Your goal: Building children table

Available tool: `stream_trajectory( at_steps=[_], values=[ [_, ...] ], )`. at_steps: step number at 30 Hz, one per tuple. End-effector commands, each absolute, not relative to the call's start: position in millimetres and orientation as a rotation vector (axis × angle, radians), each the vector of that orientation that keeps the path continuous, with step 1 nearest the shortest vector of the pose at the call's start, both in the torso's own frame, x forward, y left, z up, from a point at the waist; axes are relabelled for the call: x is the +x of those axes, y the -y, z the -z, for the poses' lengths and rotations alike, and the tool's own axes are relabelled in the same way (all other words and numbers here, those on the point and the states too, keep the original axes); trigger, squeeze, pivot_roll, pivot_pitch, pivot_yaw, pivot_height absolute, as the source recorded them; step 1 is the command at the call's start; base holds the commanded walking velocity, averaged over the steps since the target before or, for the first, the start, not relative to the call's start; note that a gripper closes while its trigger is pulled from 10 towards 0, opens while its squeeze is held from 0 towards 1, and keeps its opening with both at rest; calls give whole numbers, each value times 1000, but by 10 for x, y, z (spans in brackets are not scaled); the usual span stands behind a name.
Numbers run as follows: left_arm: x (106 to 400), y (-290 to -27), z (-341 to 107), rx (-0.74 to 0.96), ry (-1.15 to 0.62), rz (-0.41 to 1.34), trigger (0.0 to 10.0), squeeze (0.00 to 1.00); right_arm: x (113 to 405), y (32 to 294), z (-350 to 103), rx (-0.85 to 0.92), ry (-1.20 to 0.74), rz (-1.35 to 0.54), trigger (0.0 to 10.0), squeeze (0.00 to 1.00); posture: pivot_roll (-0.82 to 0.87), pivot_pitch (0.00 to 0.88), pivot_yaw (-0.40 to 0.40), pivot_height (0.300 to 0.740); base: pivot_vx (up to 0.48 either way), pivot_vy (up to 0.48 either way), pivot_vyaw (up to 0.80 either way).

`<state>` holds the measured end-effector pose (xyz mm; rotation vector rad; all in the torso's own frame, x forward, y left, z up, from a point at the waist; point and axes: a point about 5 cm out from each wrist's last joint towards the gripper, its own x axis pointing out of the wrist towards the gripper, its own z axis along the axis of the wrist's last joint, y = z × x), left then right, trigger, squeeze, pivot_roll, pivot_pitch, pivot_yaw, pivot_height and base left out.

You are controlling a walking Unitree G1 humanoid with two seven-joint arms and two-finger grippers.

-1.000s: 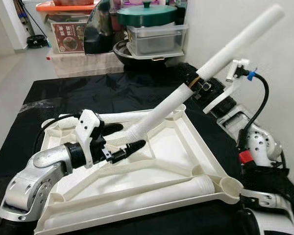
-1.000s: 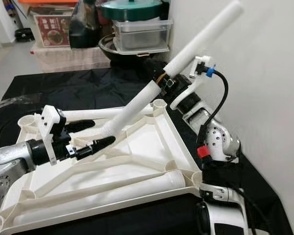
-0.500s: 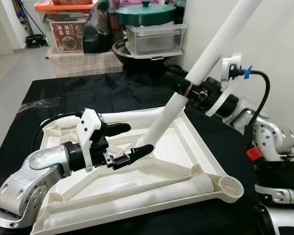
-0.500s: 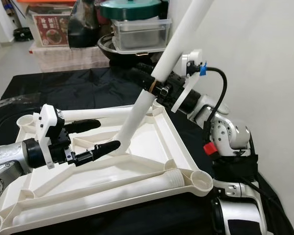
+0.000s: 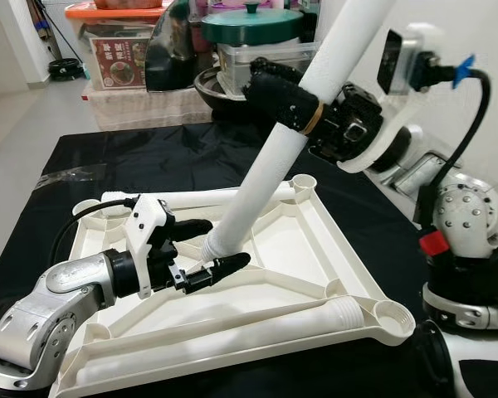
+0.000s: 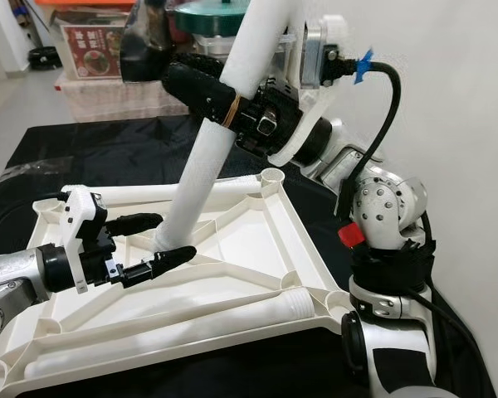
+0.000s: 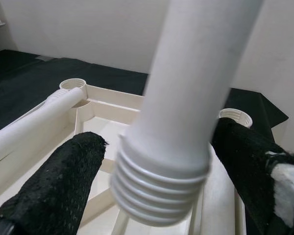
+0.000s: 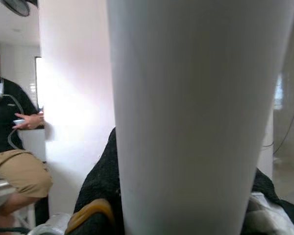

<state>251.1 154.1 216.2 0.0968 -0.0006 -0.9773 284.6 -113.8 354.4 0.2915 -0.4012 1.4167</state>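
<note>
Right gripper (image 5: pixel 303 104) is clenched on the white leg (image 5: pixel 270 170), tilted over the upturned tabletop (image 5: pixel 315 240) — left gripper (image 5: pixel 206 249) is spread around its threaded end. Tilt like that could cross-thread or slip.

I can't read any text from here. The one printed surface I see is a red-and-dark label on the side of a clear storage box (image 5: pixel 116 60) with an orange lid, back beyond the black-covered table; it carries pale characters, but they are too small and blurred for me to make out. Nothing else carries lettering I can read.
</note>
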Motion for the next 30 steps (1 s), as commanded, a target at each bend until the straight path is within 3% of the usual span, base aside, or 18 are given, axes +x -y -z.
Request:
stream_trajectory(
  at_steps=[1,30],
  values=[
    [2516,-1578,-2123,112,-33,967,10000,0,2769,1154,-3606,279,429,-1464,0,0,14,0,-45,740,0,0,0],
    [2525,-1574,-1895,135,-128,1019,10000,0,2676,1084,-3736,356,432,-1544,0,0,3,0,-44,740,0,0,0]
  ],
)
